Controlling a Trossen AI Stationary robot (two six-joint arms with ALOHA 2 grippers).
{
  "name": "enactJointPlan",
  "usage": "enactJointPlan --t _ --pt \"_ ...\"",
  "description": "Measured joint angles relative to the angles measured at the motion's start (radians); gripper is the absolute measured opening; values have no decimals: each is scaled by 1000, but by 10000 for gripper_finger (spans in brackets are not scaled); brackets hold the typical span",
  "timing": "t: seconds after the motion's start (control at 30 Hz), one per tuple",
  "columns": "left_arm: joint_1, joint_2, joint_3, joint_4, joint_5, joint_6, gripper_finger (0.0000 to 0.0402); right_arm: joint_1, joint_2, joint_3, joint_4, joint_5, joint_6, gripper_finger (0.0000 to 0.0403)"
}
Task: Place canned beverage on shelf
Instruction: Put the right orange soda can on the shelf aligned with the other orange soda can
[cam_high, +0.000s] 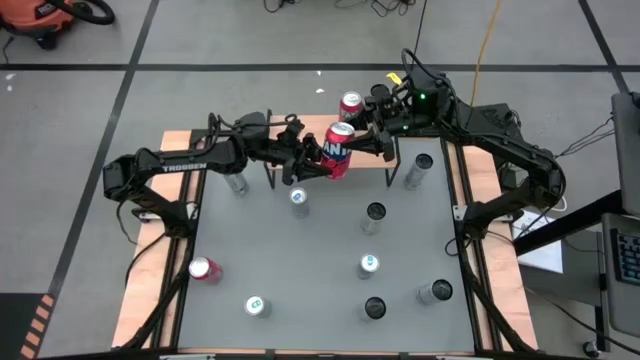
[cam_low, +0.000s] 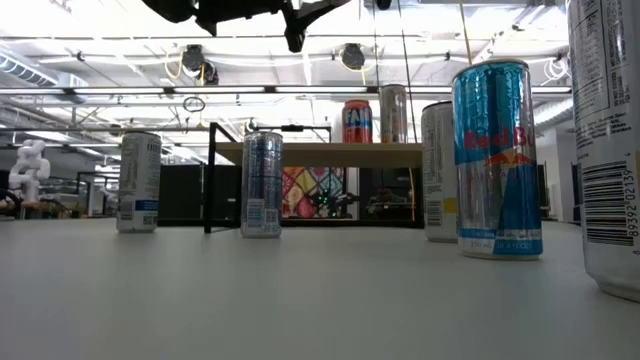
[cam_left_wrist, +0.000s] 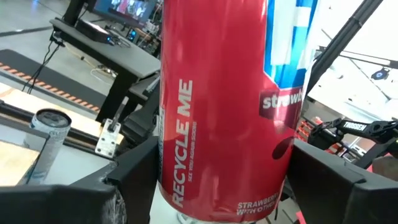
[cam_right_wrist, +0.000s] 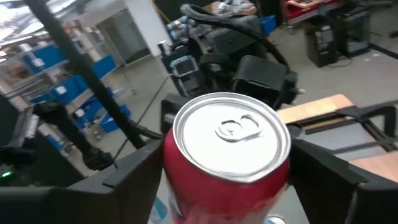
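- Red strawberry can (cam_high: 338, 150) hangs tilted in the air over the shelf (cam_low: 330, 150), at 12 o'clock on the tabletop (cam_high: 300, 260)
- Left claw (cam_high: 318, 158) is clamped round the can's lower body, a finger (cam_left_wrist: 134, 180) on each side
- Right claw (cam_high: 358, 135) straddles the can's top; whether it grips, I cannot tell
- A second red can (cam_high: 351, 105) stands on the shelf at 1 o'clock
- Silver cans are scattered across the tabletop
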Motion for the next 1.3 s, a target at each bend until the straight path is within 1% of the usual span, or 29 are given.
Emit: enactJointPlan --t 0.1,0.23,0.37,0.53,0.67,0.8,0.9,1.07,1.13,1.2,1.3 --pt "3 1 -1 -1 -13 0 294 3 0 0 -10 43 39 316" --pt "6 1 -1 8 -60 5 294 14 -6 0 -14 97 79 319" --pt "5 1 -1 14 -132 39 294 35 -20 0 -21 206 81 317" --pt "6 1 -1 14 -213 105 294 64 -54 0 -37 381 90 318" --pt "6 0 -1 14 -273 169 294 86 -68 0 -45 468 118 318" --pt "5 0 0 13 -370 229 294 129 -72 0 -50 597 154 318" --pt "7 0 0 13 -414 275 294 181 -72 0 -74 717 154 318" --pt "5 -1 0 12 -457 327 294 290 -63 2 -61 958 150 318" --pt "5 -1 0 8 -477 353 294 336 -62 2 -59 1051 122 318" --pt "6 -1 0 3 -485 373 294 375 -58 3 -39 1113 94 320" --pt "6 -1 0 -5 -486 373 294 411 -57 3 -38 1196 102 335"
